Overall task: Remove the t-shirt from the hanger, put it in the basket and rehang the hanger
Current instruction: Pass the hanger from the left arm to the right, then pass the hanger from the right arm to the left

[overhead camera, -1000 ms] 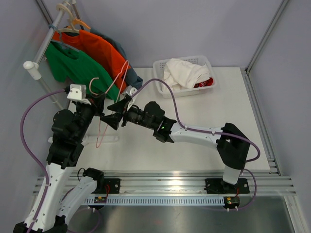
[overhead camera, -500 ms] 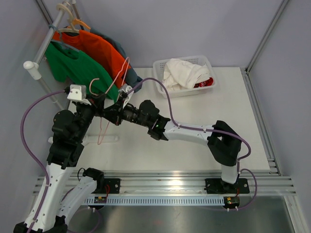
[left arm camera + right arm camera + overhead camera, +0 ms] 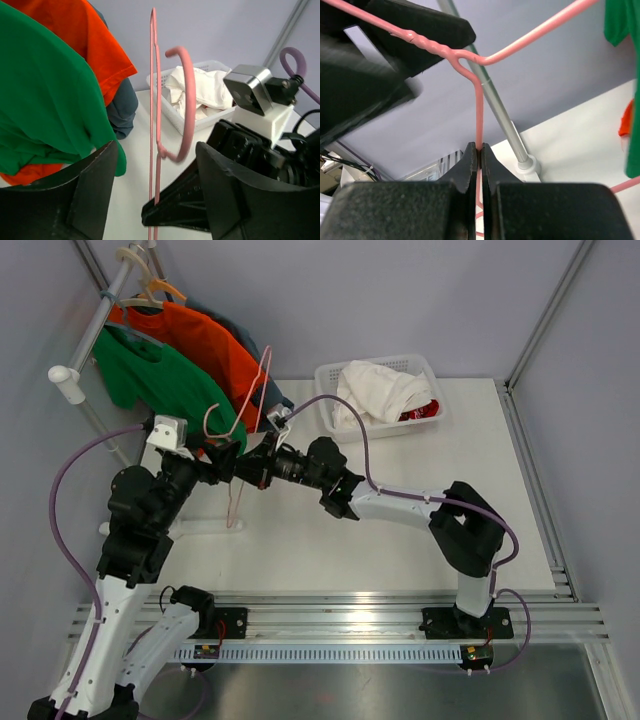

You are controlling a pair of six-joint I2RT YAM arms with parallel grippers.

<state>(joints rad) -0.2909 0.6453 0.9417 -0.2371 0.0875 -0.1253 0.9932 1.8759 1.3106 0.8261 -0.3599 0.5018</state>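
I saw a pink hanger (image 3: 189,97), a plain green shirt (image 3: 150,380), an orange shirt (image 3: 210,345), a grey-blue shirt (image 3: 120,107), a white basket (image 3: 390,428) with white cloth (image 3: 375,390) and red cloth (image 3: 420,413), and purple cables (image 3: 60,500).

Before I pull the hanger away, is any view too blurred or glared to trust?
Right wrist: the pink hanger wire is crisp where the right pincer clamps it; the dark shape upper left is smeared soft. Left wrist: hanger sharp, the open left pincer fingers close and dim, slightly soft. Top external: even light, sharp; glare only on the metal rail near the bases.
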